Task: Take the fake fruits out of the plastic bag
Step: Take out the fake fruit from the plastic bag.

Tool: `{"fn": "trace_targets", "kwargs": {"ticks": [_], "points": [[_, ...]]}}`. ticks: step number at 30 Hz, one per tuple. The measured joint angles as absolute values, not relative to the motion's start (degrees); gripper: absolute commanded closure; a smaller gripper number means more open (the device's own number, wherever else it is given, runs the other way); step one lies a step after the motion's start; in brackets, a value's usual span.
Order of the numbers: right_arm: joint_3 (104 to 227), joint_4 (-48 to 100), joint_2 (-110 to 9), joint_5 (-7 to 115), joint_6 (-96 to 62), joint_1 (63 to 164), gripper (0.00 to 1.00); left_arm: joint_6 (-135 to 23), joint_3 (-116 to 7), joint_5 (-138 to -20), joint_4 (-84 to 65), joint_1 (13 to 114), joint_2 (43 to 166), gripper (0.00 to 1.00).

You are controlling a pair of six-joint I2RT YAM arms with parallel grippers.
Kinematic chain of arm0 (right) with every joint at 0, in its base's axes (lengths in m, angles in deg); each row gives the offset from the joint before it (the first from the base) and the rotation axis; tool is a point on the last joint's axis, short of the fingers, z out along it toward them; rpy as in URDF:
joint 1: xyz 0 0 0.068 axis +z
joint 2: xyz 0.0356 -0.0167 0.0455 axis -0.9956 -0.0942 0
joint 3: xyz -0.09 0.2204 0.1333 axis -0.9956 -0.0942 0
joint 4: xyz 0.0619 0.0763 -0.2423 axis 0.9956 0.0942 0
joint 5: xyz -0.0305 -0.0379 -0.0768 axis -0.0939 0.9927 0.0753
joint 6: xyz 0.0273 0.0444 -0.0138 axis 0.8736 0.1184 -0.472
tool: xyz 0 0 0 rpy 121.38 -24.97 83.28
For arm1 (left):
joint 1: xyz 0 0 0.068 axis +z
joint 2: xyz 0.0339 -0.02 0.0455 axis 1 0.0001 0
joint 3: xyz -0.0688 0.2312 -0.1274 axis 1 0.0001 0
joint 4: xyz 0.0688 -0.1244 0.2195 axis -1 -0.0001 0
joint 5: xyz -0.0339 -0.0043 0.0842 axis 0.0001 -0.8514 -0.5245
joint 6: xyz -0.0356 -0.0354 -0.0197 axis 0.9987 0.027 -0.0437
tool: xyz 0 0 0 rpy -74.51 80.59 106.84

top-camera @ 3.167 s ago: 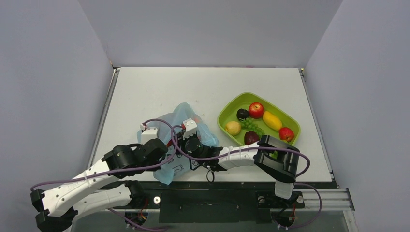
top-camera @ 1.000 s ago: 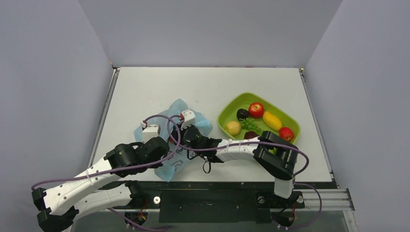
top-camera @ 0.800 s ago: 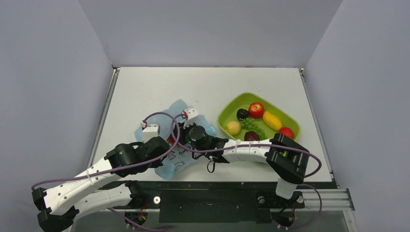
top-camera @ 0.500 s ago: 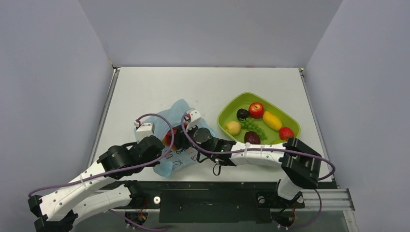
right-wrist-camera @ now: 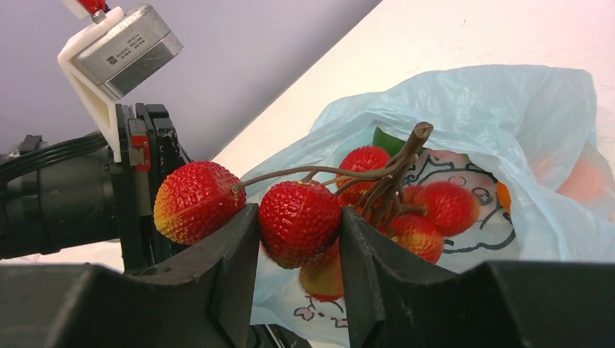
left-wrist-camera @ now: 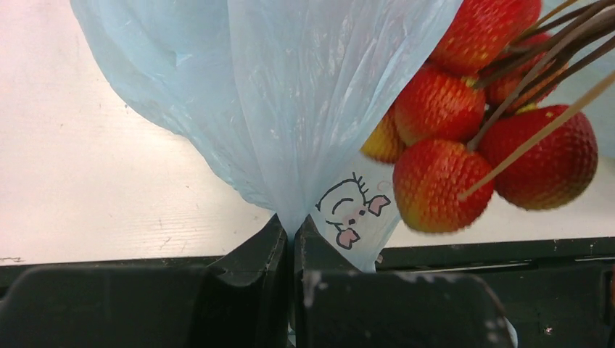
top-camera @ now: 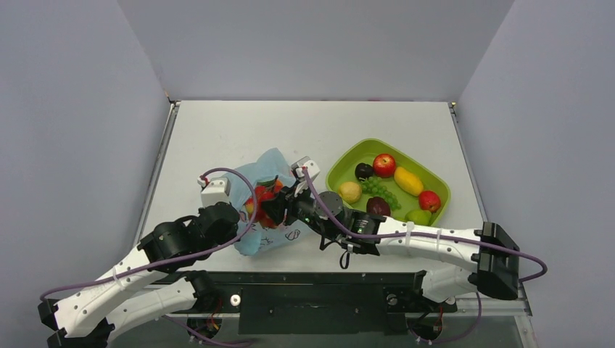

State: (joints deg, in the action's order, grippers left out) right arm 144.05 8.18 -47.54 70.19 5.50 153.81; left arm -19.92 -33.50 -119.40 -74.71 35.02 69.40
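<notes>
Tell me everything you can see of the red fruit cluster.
The red fruit cluster is a bunch of round, bumpy, glossy balls, red fading to yellow at one end, joined by thin brown stems to a thicker stalk. It looks plastic. One ball is clamped between the fingers of the right hand; the rest hang at the mouth of the light-blue bag, one partly behind its film.

**White worktop: a bag and a tray**

The flat, matte white rectangular worktop [top-camera: 239, 134] carries two things directly. A thin crinkly light-blue plastic bag with black cartoon drawings [top-camera: 272, 165] sits crumpled toward the near edge, left of centre; how much of it rests flat cannot be told. Near it on the right, an oval lime-green plastic tray [top-camera: 347, 165] lies at an angle. Seen close from the left wrist, the surface beside the bag shows faint scuffs.
</notes>
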Motion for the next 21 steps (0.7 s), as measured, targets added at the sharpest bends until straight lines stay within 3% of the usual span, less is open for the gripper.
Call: {"fn": "trace_targets", "kwargs": {"ticks": [21], "points": [[149.8,33.6,-26.7,87.1,2.7,152.3,1.0,-20.9,-33.0,-119.5,-73.5,35.1,71.3,1.0]]}}
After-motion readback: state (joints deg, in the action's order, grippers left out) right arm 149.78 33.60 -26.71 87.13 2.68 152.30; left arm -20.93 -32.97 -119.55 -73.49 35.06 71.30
